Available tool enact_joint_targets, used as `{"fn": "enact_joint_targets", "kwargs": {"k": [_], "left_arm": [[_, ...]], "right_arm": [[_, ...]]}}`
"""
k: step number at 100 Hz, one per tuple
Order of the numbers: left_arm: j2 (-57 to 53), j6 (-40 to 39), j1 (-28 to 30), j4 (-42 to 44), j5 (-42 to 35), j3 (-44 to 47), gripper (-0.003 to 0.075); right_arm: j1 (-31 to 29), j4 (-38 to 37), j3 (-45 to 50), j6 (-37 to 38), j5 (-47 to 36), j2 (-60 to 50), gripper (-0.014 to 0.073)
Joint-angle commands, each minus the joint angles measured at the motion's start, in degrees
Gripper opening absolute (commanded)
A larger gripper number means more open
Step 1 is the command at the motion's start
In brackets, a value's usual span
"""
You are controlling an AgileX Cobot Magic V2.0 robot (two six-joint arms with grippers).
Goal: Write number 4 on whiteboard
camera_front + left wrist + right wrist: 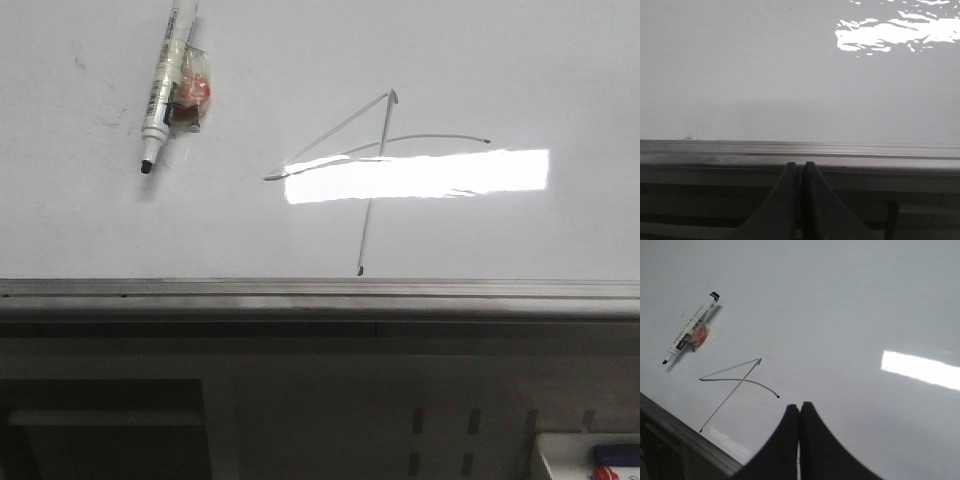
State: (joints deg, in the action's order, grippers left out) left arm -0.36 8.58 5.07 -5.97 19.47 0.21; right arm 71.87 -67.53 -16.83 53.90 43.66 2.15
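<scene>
Right gripper (799, 412) closed, whiteboard (520, 80), number 4 (375, 165)

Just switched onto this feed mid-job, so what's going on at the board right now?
A 4 is already drawn on the whiteboard. The marker lies uncapped on the board beside it, with nothing holding it. Both arms are pulled back: the left gripper is shut and empty near the board's edge rail, and the right gripper is shut and empty over the board near the 4.
</scene>
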Motion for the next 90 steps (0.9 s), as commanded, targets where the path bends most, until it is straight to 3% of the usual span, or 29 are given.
{"fn": "enact_joint_targets", "kwargs": {"k": [1,7,17,26,34,46,56,70,82,90], "left_arm": [[-1.4,-0.6,-0.2,0.3,-3.1,2.0,-0.002],[-1.4,-0.6,-0.2,0.3,-3.1,2.0,-0.002],[-1.4,-0.6,-0.2,0.3,-3.1,2.0,-0.002],[-1.4,-0.6,-0.2,0.3,-3.1,2.0,-0.002],[-1.4,-0.6,-0.2,0.3,-3.1,2.0,-0.002],[-1.4,-0.6,-0.2,0.3,-3.1,2.0,-0.002],[-1.4,-0.6,0.0,0.3,-3.1,2.0,-0.002],[-1.4,-0.6,0.0,0.3,-3.1,2.0,-0.002],[-1.4,-0.6,0.0,0.3,-3.1,2.0,-0.002],[-1.4,-0.6,0.0,0.3,-3.1,2.0,-0.002]], "right_arm": [[0.0,-3.4,-1.3,0.2,-2.0,0.8,-0.0066],[0.0,-3.4,-1.3,0.1,-1.7,0.8,-0.0066],[0.0,-5.1,0.1,0.0,5.5,0.8,-0.0066],[-0.2,-13.0,2.3,0.0,3.8,0.8,-0.0066],[-1.8,-12.4,2.4,0.0,-0.4,0.8,-0.0066],[-8.1,-1.4,2.1,-2.5,-8.0,1.1,-0.0066],[-16.2,11.7,2.1,-11.5,-13.0,1.0,-0.0066],[-31.6,32.0,2.8,-23.0,-19.5,1.0,-0.0066],[-48.4,49.4,6.0,-34.7,-26.1,1.0,-0.0066],[-57.2,52.6,10.3,-37.7,-33.0,1.0,-0.0066]]}}
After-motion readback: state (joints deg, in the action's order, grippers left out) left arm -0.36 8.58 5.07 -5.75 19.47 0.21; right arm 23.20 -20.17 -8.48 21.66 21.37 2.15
